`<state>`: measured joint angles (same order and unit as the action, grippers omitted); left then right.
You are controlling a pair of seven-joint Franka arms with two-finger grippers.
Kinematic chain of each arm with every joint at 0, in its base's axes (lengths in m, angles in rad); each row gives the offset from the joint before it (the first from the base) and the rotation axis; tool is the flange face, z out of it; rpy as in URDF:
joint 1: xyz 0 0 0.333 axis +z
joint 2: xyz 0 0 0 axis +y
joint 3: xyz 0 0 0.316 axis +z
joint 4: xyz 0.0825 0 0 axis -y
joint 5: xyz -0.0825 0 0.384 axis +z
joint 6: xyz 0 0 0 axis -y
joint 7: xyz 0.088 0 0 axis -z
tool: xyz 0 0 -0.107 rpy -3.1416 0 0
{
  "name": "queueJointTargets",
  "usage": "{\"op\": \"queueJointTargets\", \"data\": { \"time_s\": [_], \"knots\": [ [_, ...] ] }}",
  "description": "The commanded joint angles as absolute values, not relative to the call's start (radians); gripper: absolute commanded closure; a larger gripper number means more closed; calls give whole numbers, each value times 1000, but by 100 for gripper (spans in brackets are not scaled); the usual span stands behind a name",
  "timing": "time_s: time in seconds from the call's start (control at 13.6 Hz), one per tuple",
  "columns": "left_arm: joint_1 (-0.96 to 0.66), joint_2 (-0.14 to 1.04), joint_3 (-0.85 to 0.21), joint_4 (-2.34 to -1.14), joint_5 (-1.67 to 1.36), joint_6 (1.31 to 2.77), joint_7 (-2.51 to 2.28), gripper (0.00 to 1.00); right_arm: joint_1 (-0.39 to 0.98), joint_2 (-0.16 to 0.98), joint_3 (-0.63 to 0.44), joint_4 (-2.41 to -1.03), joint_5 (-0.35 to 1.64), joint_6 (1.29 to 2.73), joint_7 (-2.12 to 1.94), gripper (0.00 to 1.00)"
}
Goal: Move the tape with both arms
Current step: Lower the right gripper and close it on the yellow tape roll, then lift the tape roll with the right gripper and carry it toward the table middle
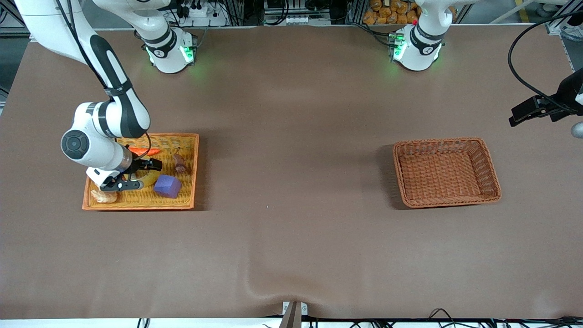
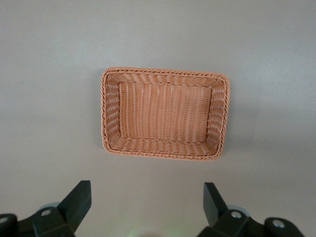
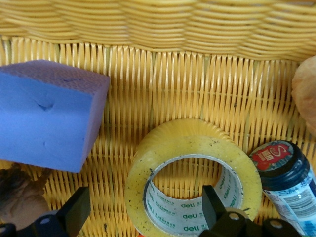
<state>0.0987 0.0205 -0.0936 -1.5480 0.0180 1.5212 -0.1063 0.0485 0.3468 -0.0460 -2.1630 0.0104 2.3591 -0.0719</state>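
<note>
Tape (image 1: pixel 150 175) lies in the yellow tray (image 1: pixel 189 173) beside the purple cube (image 1: pixel 167 186), under the right end effector (image 1: pixel 136 175); front view. Left end effector (image 2: pixel 147 205), spread, hangs over the bench near the brown basket (image 2: pixel 111 113). Right wrist view: yellowish translucent ring (image 3: pixel 192 180), pale core, lying flat with its axis upright, one spread finger (image 3: pixel 213 205) inside the hole.

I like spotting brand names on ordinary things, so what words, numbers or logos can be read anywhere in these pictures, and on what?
"deli": printed several times around the pale inner core of the tape, seen in the right wrist view.
A white "S"-like mark on the red lid of the small can: its other lettering is too small to read.
A barcode on the can's label: digits unreadable.
Nothing readable on the purple cube or the empty brown basket.
</note>
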Motion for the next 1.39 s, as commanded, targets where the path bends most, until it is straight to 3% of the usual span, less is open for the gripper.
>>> {"op": "queueJointTargets", "data": {
  "time_s": [0.0, 0.15, 0.22, 0.29, 0.37, 0.59, 0.81, 0.95, 1.32],
  "knots": [
    [104, 25, -100, -1536, 37, 1513, -109, 0, 51, 370, -48, -2161, 11, 2355, -83, 0],
    [104, 25, -100, -1536, 37, 1513, -109, 0, 51, 373, -48, -2163, 11, 2355, -83, 0],
    [106, 25, -100, -1536, 37, 1513, -109, 0, 51, 373, -48, -2161, 11, 2353, -83, 5],
    [104, 25, -100, -1536, 37, 1513, -110, 0, 51, 374, -48, -2161, 11, 2353, -83, 18],
    [106, 25, -100, -1536, 37, 1513, -110, 0, 51, 382, -48, -2161, 11, 2355, -83, 25],
    [106, 25, -100, -1536, 37, 1513, -109, 0, 49, 397, -48, -2160, 11, 2365, -81, 37],
    [106, 25, -100, -1536, 37, 1513, -110, 0, 51, 396, -48, -2158, 11, 2355, -80, 70],
    [106, 25, -100, -1534, 37, 1513, -109, 0, 54, 388, -46, -2158, 12, 2350, -75, 84],
    [107, 15, -100, -1529, 37, 1513, -107, 0, 69, 354, -46, -2148, 11, 2280, -72, 98]
  ]
}}
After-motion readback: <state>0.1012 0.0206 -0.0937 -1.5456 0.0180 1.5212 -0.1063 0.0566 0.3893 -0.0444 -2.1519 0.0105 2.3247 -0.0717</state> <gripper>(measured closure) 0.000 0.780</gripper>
